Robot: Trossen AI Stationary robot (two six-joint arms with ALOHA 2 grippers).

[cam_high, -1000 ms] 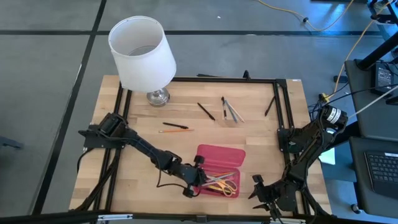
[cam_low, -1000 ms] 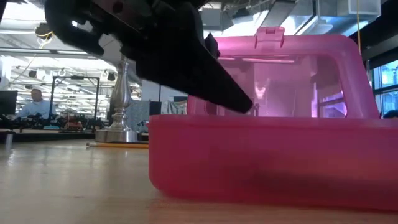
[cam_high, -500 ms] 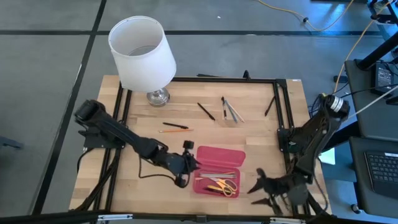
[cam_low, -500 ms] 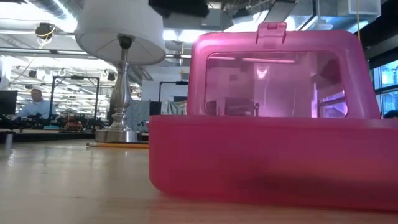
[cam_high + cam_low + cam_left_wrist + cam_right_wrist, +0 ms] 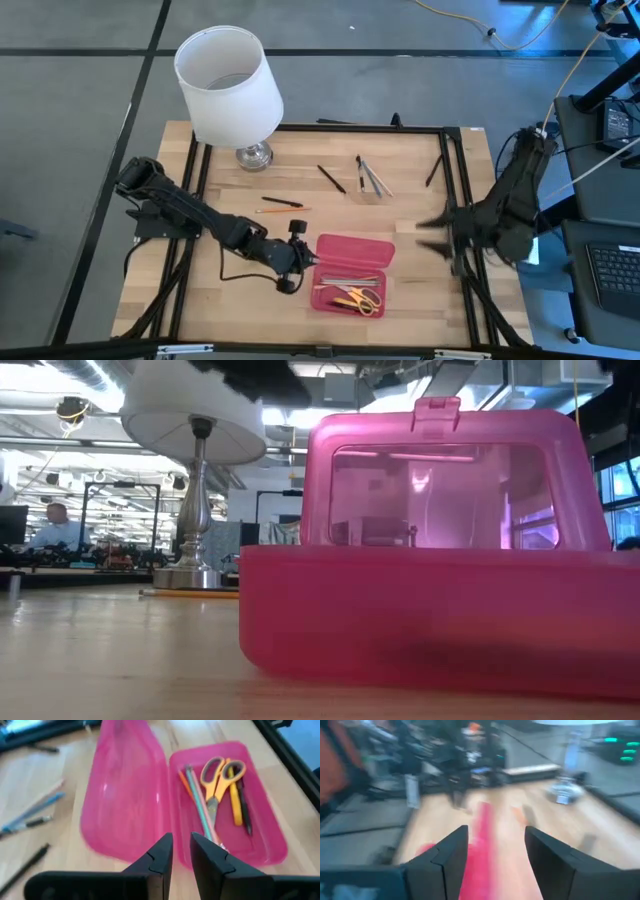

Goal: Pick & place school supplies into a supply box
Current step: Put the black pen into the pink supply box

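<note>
The pink supply box [image 5: 352, 262] stands open near the table's front, its lid [image 5: 122, 795] raised behind the tray. In the tray lie yellow-handled scissors [image 5: 218, 775], orange and teal pencils [image 5: 195, 795] and a black pen [image 5: 243, 812]. My left gripper [image 5: 181, 847] hovers just left of the box [image 5: 306, 258], open by a narrow gap, nothing between its fingers. My right gripper [image 5: 426, 236] hangs high at the table's right side, open and empty [image 5: 495, 845]. Loose pens lie flat on the table: a black one [image 5: 331, 178], a group of three, another black one [image 5: 433, 171], an orange pencil [image 5: 283, 210].
A white-shaded lamp [image 5: 228, 85] stands at the far left corner, its metal base [image 5: 190, 575] showing in the low view. A black frame [image 5: 455, 180] runs along the table's edges. Bare wood lies between the box and the loose pens.
My left gripper has risen out of the box's tray and drawn back toward the table's left, rising to the top edge of the low view. My right gripper has climbed from the near right corner and swung toward the far edge, tipping from downward to nearly level. The box has stayed put.
</note>
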